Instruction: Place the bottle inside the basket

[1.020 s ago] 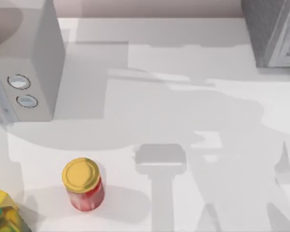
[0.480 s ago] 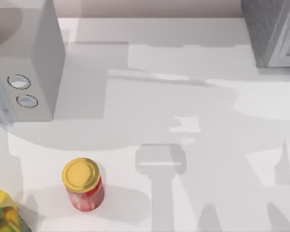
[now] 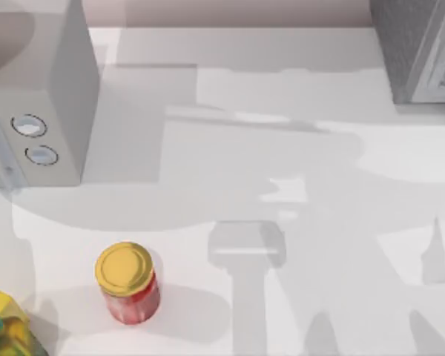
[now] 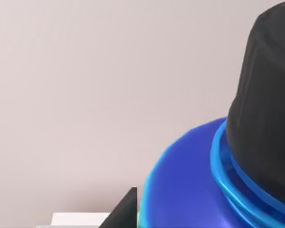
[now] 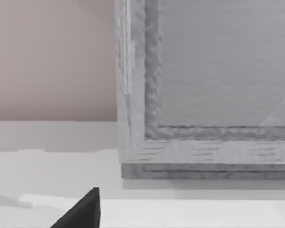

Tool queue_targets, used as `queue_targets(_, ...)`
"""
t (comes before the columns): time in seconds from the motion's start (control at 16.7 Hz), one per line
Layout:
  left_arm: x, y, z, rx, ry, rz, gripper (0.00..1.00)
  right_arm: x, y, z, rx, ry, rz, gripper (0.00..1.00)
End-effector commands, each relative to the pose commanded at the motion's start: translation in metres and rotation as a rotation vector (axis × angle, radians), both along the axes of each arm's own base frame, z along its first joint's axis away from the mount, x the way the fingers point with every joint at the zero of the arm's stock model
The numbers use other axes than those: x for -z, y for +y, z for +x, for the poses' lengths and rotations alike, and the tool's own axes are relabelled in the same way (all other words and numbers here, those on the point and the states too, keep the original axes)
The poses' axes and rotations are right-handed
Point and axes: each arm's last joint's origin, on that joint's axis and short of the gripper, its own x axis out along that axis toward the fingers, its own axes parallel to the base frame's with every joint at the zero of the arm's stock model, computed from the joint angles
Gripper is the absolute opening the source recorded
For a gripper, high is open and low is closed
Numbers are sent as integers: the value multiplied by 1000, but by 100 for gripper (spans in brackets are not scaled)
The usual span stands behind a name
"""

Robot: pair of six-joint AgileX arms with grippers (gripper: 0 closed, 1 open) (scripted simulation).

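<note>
So the bottle is sitting right up against the left wrist camera, black cap filling the corner, probably because the left gripper is carrying it, though I honestly can't tell if the fingers are clamped. The red jar is standing untouched on the table.

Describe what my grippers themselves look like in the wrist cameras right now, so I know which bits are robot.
Little of either is in view. In the left wrist view, the left gripper's finger is a plain black, pointed wedge with flat faces. In the right wrist view, the right gripper's finger is the same: matte black, angular, tapering to a tip. No cables, markings or logos can be seen.
</note>
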Motion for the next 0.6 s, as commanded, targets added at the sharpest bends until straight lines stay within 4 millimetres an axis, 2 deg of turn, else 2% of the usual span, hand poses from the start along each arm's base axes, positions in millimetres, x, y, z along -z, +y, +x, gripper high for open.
queue_targets(0.24, 0, 0, 0, 0, 0, 0, 98, 0, 0, 0, 0, 0, 0, 100)
queue_targets(0.6, 0, 0, 0, 0, 0, 0, 100, 0, 0, 0, 0, 0, 0, 100)
